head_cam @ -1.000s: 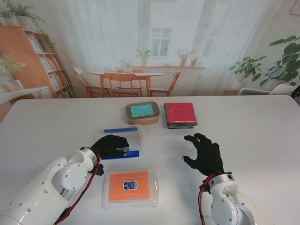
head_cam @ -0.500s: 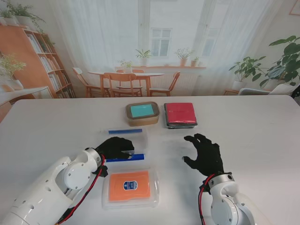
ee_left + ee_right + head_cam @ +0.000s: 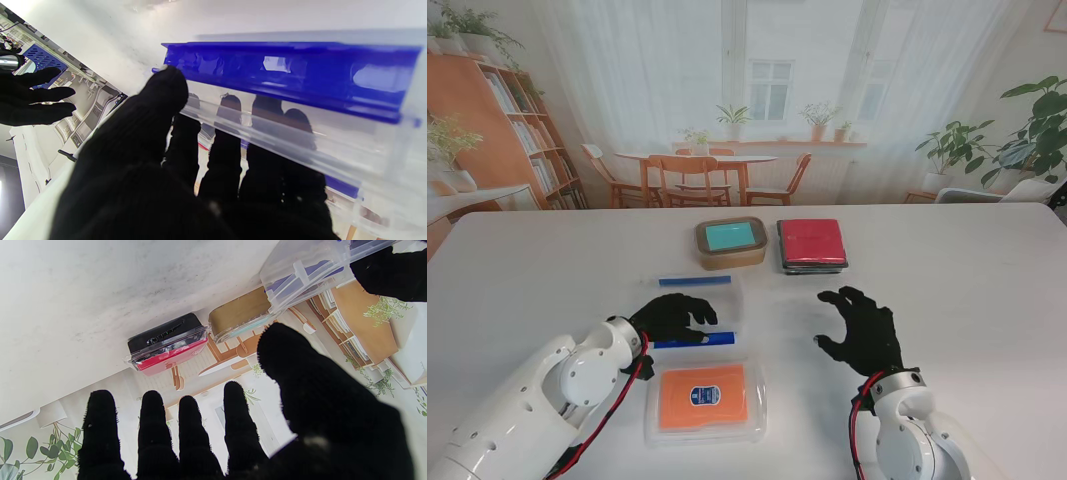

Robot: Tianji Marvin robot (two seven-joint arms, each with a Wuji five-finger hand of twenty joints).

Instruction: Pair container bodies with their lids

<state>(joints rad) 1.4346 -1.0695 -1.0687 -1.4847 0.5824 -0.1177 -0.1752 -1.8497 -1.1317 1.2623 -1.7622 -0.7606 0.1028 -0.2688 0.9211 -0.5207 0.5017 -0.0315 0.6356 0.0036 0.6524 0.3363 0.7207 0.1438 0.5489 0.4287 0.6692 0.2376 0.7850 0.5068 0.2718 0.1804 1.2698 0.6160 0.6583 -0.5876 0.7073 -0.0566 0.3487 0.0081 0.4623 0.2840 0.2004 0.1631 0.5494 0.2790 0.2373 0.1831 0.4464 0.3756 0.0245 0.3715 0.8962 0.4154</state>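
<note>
Hands in black gloves sit over the near half of the white table. The left hand is letting go of a clear container with blue clips at about 9 o'clock from the table's middle; in the left wrist view its four fingers curl inside the clear wall while the thumb is at the outside beside the blue clip, so the hand is still around that container. The container rests on the table. The right hand hovers at about 4 o'clock from the middle, fingers spread apart and holding nothing, well apart from every container. Just nearer to me than the clear container, at about 7 o'clock, lies a clear box with an orange lid carrying a blue label, flat on the table. At 12 o'clock, farther from me, a tan container with a teal top stands just beside a black container with a red lid, the tan one to the left; both are lidded and apart from the hands.
</note>
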